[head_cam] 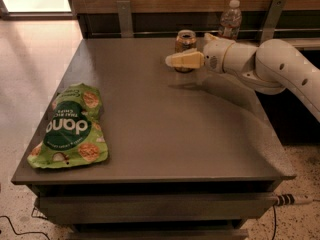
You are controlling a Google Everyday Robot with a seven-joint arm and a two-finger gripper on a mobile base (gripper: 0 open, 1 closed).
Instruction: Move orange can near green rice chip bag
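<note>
The orange can (186, 40) stands upright near the far edge of the grey table (175, 134), right of centre. My gripper (183, 59) reaches in from the right on a white arm and lies across the front of the can's lower half, hiding it. It does not hold the can yet. The green rice chip bag (70, 127) lies flat at the table's front left corner, far from the can and the gripper.
A clear plastic bottle (230, 20) stands on the ledge behind the table, just behind my arm. A wooden wall panel with metal brackets (125, 18) runs along the back. The table's left and front edges drop to a tiled floor.
</note>
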